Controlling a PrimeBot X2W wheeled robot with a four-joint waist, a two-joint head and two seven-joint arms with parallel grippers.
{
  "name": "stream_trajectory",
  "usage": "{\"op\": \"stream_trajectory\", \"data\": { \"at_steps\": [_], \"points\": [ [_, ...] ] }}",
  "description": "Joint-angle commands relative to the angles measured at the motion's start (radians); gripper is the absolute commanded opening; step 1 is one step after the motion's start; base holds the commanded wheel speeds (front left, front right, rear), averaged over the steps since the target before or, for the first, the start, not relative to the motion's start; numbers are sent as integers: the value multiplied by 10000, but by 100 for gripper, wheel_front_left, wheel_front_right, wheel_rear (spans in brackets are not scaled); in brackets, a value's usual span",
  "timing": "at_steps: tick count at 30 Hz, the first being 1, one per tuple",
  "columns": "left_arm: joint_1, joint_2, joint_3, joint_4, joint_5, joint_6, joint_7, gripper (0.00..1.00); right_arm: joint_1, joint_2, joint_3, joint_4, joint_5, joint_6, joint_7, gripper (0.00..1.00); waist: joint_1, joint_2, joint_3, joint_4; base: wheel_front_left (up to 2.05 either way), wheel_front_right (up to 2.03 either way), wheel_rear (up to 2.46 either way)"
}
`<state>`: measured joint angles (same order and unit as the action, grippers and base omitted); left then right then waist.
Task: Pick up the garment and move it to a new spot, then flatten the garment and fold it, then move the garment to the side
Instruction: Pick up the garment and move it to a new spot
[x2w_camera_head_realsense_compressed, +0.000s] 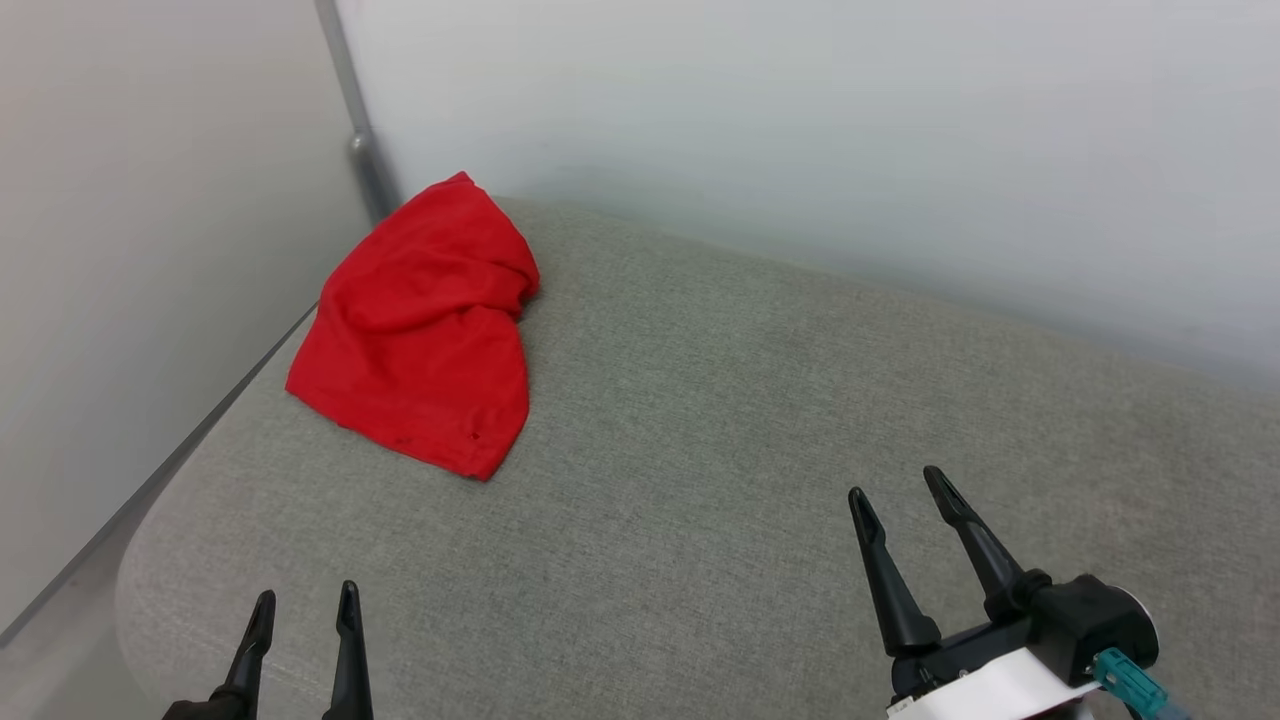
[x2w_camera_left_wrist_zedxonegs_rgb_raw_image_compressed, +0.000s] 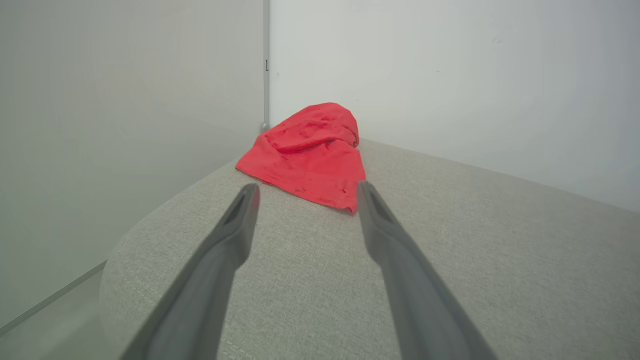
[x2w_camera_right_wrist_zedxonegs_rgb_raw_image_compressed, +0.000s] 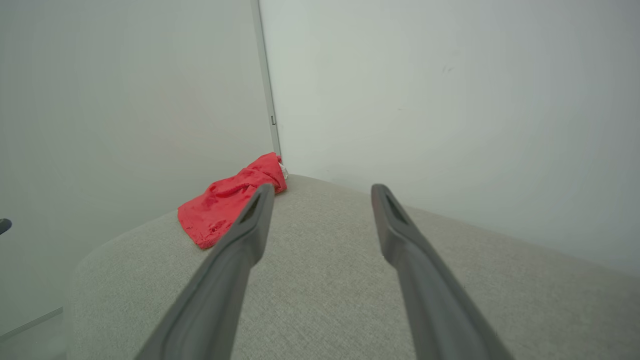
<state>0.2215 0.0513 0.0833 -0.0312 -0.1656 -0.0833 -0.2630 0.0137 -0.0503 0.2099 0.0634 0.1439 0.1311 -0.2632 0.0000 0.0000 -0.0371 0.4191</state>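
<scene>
status: nothing of the task reads as done. the garment (x2w_camera_head_realsense_compressed: 420, 330) lies bunched in a loose heap at about 10 o'clock in the head view, on the far left corner of the grey fabric cushion (x2w_camera_head_realsense_compressed: 720, 420). it is close to where two pale walls meet at a metal corner strip (x2w_camera_head_realsense_compressed: 345, 90). plain red cloth faces up, creased and doubled over itself. the right wrist view gives a small fleck of white at its far end. one hemmed edge points back toward the robot.

left to do, by my reading: all of it. that means pick up, carry to a new spot, flatten, fold, set aside. the bare stretch of cushion from 12 to 4 o'clock looks like your room for laying it out.

arm pose: the left gripper (x2w_camera_head_realsense_compressed: 306, 593) sits at 7 o'clock of the head view, fingers pointing to 12, jaws spread and holding nothing. its wrist view looks straight along the fingers at the heap, with the near hem framed between the two tips but well apart from them. the right gripper (x2w_camera_head_realsense_compressed: 896, 484) sits at 5 o'clock, fingers leaning toward 11, jaws spread and empty. in its wrist view the heap lies off at 10 o'clock, partly behind one finger. both hover well above the cushion; neither touches it.

the left arm is nearer, so the first reach likely falls to it.
</scene>
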Motion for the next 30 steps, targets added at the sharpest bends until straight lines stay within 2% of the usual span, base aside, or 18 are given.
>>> {"op": "stream_trajectory", "data": {
  "at_steps": [1,11,16,19,24,30],
  "points": [
    [49,-13,36,16,-36,-52,-28,100,99,2,-5,15,53,-6,-25,100,0,0,-14,81,0,0,0],
    [-279,-11,349,-95,-99,-238,-28,100,-103,7,-180,79,176,-5,-25,100,0,0,324,21,0,0,0],
    [-842,22,397,-52,-202,-411,-28,100,-487,-2,-275,-255,-410,-5,-25,100,0,0,1038,-325,0,0,0],
    [-1489,288,342,214,-469,-446,-26,100,-754,-2,-313,-542,-788,-7,-25,100,0,0,1681,-548,0,0,0],
    [-3083,1678,-396,1378,-1289,-461,144,100,-1194,-107,-427,-1049,-1426,-5,-25,100,0,0,2827,-987,0,0,0],
    [-5456,4072,-1653,2543,-2894,-464,2238,100,-1655,-422,-487,-1764,-1819,-5,-25,100,0,0,4172,-1513,0,0,0]
  ]
}}
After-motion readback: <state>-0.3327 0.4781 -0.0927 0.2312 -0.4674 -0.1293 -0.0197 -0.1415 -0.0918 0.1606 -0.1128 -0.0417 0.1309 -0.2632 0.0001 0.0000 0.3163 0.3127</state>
